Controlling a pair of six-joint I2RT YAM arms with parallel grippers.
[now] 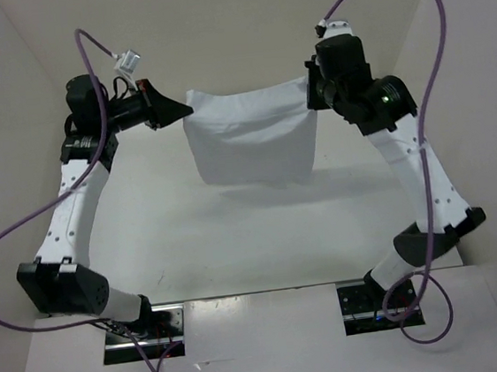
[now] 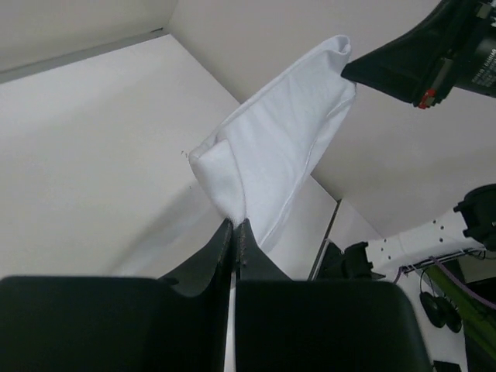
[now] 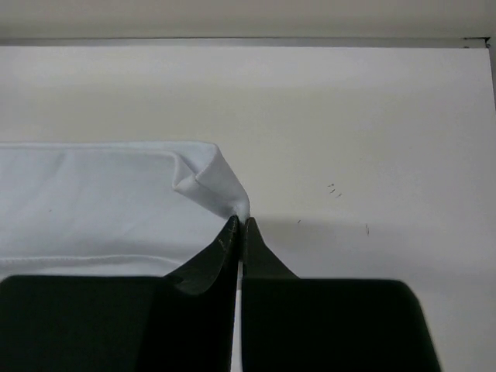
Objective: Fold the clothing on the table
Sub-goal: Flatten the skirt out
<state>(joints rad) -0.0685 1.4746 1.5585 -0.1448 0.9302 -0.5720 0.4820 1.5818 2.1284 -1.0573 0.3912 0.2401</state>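
Observation:
The clothing (image 1: 250, 137) is a white garment held up in the air between both grippers, hanging as a rough rectangle above the table (image 1: 236, 240). My left gripper (image 1: 185, 109) is shut on its upper left corner. My right gripper (image 1: 310, 86) is shut on its upper right corner. In the left wrist view the clothing (image 2: 271, 147) stretches away from my left gripper (image 2: 235, 223) to the other gripper's black fingers (image 2: 403, 66). Seen from the right wrist, a folded corner of the clothing (image 3: 116, 201) is pinched in my right gripper (image 3: 239, 220).
White upright walls (image 1: 11, 131) enclose the table on the left, back and right. Purple cables (image 1: 435, 60) loop from both arms. The arm bases (image 1: 148, 325) sit at the near edge.

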